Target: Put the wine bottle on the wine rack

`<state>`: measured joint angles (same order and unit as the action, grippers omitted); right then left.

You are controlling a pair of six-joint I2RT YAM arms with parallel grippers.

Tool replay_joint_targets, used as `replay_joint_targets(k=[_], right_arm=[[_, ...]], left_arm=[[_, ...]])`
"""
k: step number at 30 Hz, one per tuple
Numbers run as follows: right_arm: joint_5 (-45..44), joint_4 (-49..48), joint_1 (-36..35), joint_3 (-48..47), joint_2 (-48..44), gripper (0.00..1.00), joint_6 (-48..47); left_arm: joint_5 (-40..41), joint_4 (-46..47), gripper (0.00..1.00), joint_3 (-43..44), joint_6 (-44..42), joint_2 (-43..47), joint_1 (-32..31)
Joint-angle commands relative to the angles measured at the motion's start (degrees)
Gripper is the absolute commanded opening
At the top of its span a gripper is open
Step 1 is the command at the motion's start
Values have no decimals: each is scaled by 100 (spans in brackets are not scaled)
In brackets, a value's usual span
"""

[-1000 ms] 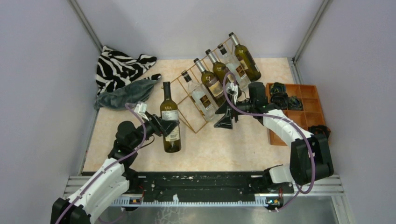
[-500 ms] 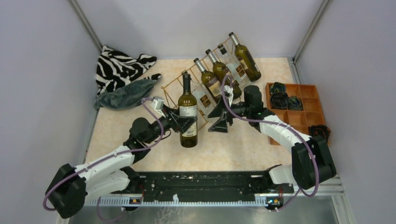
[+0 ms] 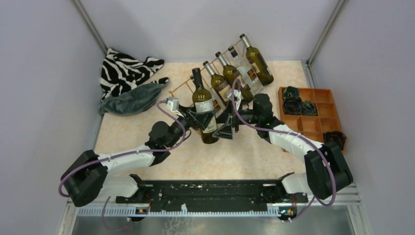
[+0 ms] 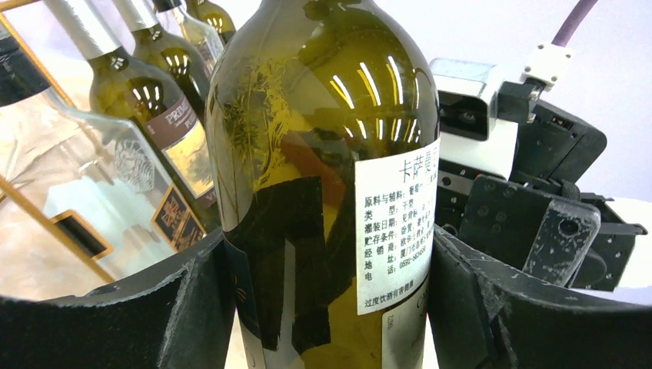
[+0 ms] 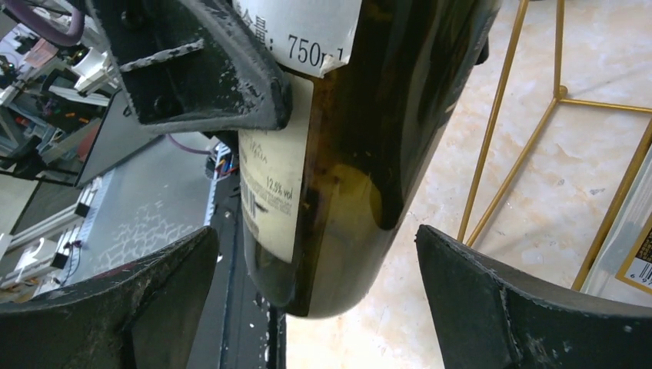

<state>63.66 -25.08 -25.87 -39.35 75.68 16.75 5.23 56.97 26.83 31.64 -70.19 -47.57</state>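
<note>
My left gripper [image 3: 204,119] is shut on the body of a dark green wine bottle [image 3: 201,100] with a white label, holding it tilted, neck toward the back. In the left wrist view the bottle [image 4: 323,154] fills the gap between the fingers [image 4: 115,323]. The gold wire wine rack [image 3: 180,87] stands just behind it and holds several bottles [image 3: 234,76]; its wire also shows in the left wrist view [image 4: 54,228]. My right gripper [image 3: 227,129] is open just right of the bottle. In the right wrist view the bottle's base [image 5: 338,231] hangs between the spread fingers [image 5: 523,307] without touching them.
A zebra-striped cloth [image 3: 128,68] and a grey cloth [image 3: 129,98] lie at the back left. An orange compartment tray [image 3: 320,125] with black items sits at the right. The rack's gold wires [image 5: 492,154] pass close to my right gripper.
My left arm has carried the bottle to the right and back, up to the rack's front. My right gripper has shifted left to the bottle's base and stayed open.
</note>
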Motion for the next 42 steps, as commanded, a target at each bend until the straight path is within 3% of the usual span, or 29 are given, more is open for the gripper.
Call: replay_joint_targets(k=[1,16,25,35,39,42], right_arm=[[-322,-351,-151,-93,-100,98,211],[-439,-533,-193,-115,-62,98,527],[-142,-728,-195,-107,-70,92,656],[291,-894,-179,-134,-101,96,756],[388,-1049,-156,-112,-169,93,839],[406,-1160,-155,-92,-212,83,930]], left_arm=[[463,1284,0,479,-17,-160,-205],[754,1862,0,746,-192,-790,-666],[390,2209,0,689,-201,-794,-666],[-137,2853,0,659,-187,-989,-666],[-282,2843,0,688,-178,-1013,-666],[-303,2892,0,667,-119,-1062,-666]])
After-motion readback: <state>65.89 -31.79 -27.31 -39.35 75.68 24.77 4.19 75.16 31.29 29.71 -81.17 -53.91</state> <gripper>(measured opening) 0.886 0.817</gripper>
